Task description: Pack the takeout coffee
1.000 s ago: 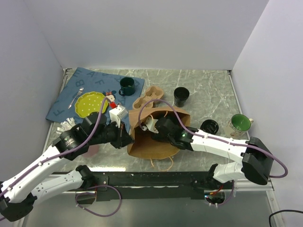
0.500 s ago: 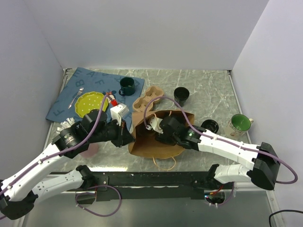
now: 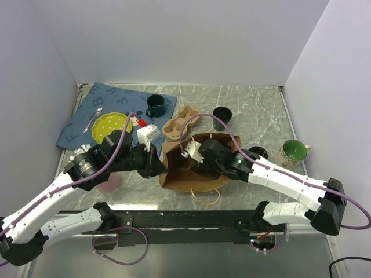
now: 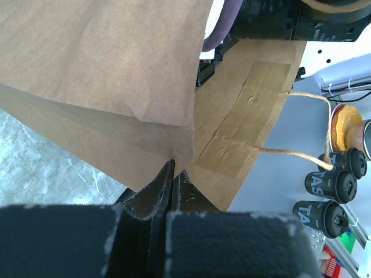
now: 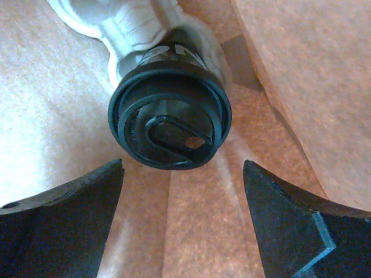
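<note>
Small takeout coffee cup with a round black plastic lid (image 5: 168,116) sits inside a brown paper bag (image 4: 104,75), the right gripper (image 5: 182,174) spread wide just short of it.
Only the right wrist camera shows the cup, just ahead of the parted fingers (image 5: 75,202) and touching neither. Overhead, the right arm and bag walls hide it. The left wrist and overhead cameras both show the left gripper (image 4: 174,174) clamped on the bag's edge. The cup's body is largely hidden behind its lid.

Center frame, the open bag (image 3: 186,180) has the left gripper (image 3: 158,170) at its left edge; the right gripper (image 3: 196,165) sits inside it.
</note>
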You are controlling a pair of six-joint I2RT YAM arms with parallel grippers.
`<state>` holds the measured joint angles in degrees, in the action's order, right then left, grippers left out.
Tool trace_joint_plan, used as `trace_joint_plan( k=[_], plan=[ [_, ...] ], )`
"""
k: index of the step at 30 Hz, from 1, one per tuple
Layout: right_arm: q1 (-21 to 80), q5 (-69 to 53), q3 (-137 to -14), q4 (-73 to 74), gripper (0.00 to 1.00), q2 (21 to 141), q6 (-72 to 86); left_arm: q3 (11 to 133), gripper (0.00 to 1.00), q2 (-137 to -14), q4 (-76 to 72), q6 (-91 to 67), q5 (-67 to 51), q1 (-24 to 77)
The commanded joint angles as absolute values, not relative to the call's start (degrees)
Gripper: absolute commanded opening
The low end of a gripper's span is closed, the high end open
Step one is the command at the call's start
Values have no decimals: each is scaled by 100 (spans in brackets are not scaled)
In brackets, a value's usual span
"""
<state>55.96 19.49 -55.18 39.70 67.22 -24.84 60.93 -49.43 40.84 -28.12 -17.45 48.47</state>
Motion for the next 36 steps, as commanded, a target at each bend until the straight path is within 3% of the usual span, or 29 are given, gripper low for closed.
trace_joint_plan(
  k=[1,36],
  plan=[
    [5572,1784,-6020,4306,90,6486,-2294,6477,1,-5027,4104,-2821,-1960,4878],
    [5713,475,-7207,6214,83,6372,-2162,7629,1,-6134,4236,-3278,-2505,4368]
  ],
)
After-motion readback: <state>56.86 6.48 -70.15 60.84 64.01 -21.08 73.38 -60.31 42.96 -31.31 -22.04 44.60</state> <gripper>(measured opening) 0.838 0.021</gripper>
